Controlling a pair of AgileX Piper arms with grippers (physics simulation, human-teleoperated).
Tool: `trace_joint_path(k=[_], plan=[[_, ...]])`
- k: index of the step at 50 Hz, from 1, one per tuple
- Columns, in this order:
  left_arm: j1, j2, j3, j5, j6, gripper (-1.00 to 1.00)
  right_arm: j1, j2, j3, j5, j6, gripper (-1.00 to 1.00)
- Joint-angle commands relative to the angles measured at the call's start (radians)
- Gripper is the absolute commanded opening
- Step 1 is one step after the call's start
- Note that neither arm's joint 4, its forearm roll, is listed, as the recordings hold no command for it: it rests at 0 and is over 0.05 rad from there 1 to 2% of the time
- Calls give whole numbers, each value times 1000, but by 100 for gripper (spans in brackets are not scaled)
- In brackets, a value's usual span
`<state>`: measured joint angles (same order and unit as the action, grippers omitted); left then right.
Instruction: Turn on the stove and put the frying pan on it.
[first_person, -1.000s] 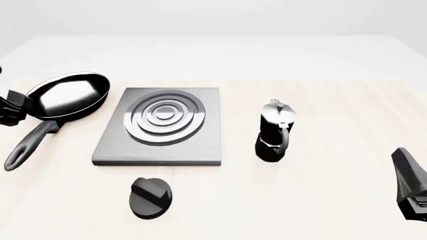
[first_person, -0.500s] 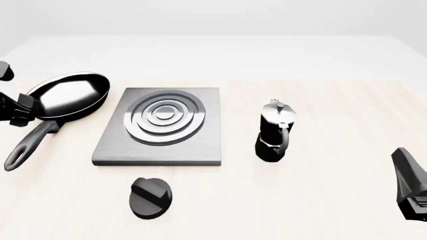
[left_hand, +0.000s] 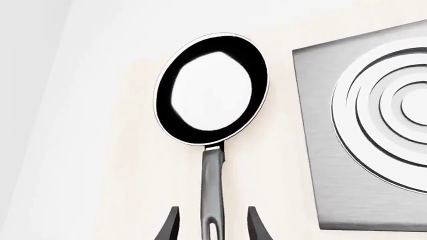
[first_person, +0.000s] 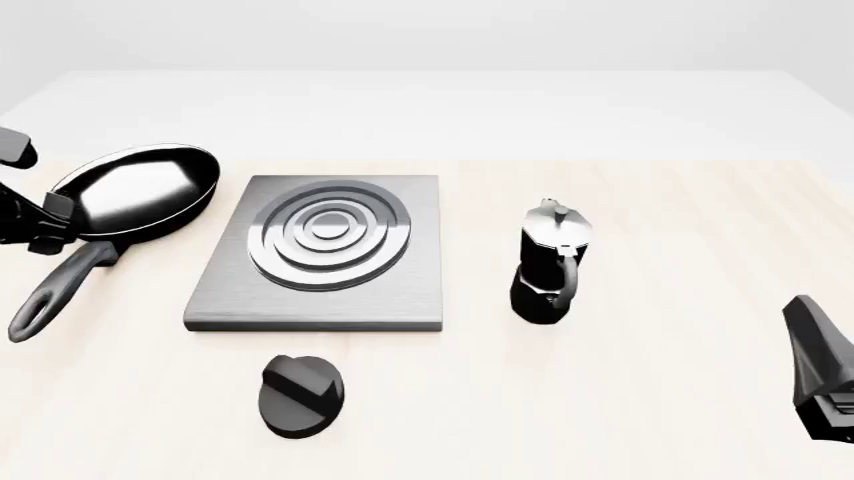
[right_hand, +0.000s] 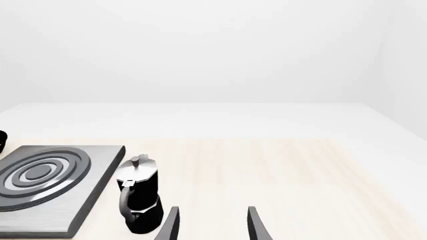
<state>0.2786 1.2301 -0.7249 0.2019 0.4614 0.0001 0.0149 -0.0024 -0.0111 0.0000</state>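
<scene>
Your left gripper (left_hand: 212, 231) is spread open and empty, fingers straddling the tail of the frying pan's handle (left_hand: 212, 200) without clamping it. The frying pan (first_person: 134, 192) sits just ahead of it on the table, beside the stove (first_person: 320, 255), not on it. Step: grasping the pan. Next, I'd judge, close squarely on the handle. Knob (first_person: 300, 394) is untouched. Right gripper (right_hand: 212, 227) is open too, idle, moka pot (right_hand: 138, 200) just beside.

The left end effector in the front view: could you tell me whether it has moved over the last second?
Yes. The left end effector has edged right, nearer the frying pan, which stays put beside the stove.
</scene>
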Motion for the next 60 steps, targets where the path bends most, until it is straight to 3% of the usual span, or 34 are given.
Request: trace_joint_path(k=[1, 60], plan=[[8, 34, 16, -27, -4, 100, 0, 0, 0, 0, 0, 100], [42, 235, 43, -181, 0, 100, 3, -12, -2, 14, 0, 100]])
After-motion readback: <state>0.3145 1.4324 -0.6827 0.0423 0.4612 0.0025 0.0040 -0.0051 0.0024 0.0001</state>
